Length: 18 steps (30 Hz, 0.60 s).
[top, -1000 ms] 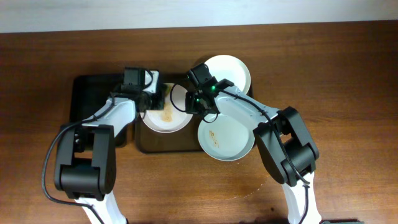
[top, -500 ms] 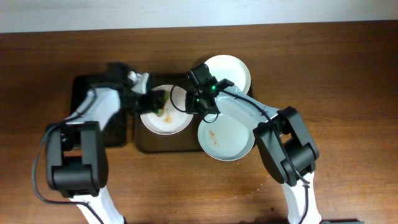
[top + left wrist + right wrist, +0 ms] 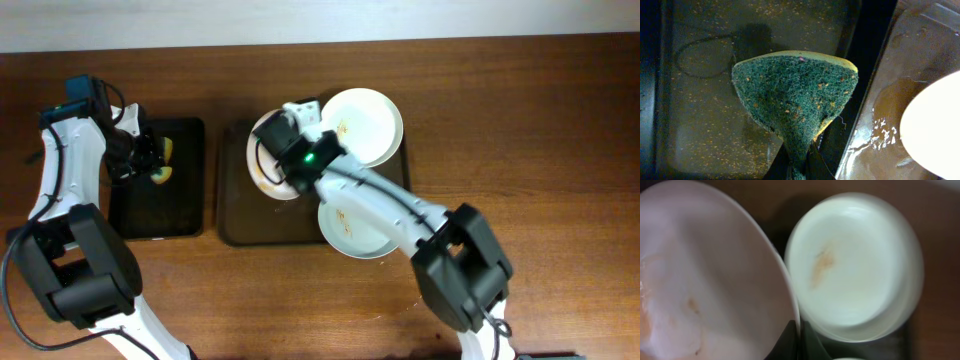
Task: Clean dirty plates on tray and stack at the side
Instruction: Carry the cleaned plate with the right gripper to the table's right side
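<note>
Green sponge point(image 3: 795, 100) sits pinched in my left claw point(image 3: 799, 166); right claw point(image 3: 800, 339) clamps a smeared plate point(image 3: 715, 280) by its thin rim, which may slip.

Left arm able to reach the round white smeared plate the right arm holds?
Probably yes: white plate is unobstructed toward left end effector holding green sponge; right end effector grips its opposite rim.

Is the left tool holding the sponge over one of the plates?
No, the left tool pinches the green sponge above the small black tray, with the nearest plate off to one side.
</note>
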{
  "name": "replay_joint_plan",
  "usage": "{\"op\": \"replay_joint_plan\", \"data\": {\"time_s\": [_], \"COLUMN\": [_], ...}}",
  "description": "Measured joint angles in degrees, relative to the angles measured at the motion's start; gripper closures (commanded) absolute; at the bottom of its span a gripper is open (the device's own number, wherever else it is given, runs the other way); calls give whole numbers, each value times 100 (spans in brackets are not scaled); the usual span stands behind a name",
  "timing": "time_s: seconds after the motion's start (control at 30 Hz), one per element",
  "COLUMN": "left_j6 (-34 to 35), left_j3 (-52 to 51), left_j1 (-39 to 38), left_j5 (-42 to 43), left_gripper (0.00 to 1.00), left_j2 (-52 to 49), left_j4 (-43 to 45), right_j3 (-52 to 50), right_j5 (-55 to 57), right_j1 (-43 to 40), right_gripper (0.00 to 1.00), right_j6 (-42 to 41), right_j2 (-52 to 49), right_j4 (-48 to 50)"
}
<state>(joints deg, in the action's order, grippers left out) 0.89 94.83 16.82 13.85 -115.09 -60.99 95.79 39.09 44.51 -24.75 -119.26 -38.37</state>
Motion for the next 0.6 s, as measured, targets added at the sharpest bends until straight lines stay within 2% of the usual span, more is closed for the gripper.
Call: {"op": "replay_joint_plan", "data": {"time_s": [0.13, 0.3, 0.47, 0.6], "left_j6": [0, 0, 0, 0], "left_j3": [0, 0, 0, 0], "left_j1": [-4, -4, -4, -4], "left_j5": [-129, -170, -173, -175], "left_gripper": [99, 99, 99, 99], "left_j2": [-109, -155, -155, -155], "left_j4": [39, 76, 76, 87], "right_j3": [0, 0, 0, 0], "right_j5": [2367, 4203, 4721, 4391], "right_j1": [793, 1228, 1292, 1255], "right_gripper": [96, 96, 96, 96], "right_j6": [96, 118, 120, 120], "right_j2": [0, 2, 2, 4], "right_j4": [28, 199, 221, 214]}}
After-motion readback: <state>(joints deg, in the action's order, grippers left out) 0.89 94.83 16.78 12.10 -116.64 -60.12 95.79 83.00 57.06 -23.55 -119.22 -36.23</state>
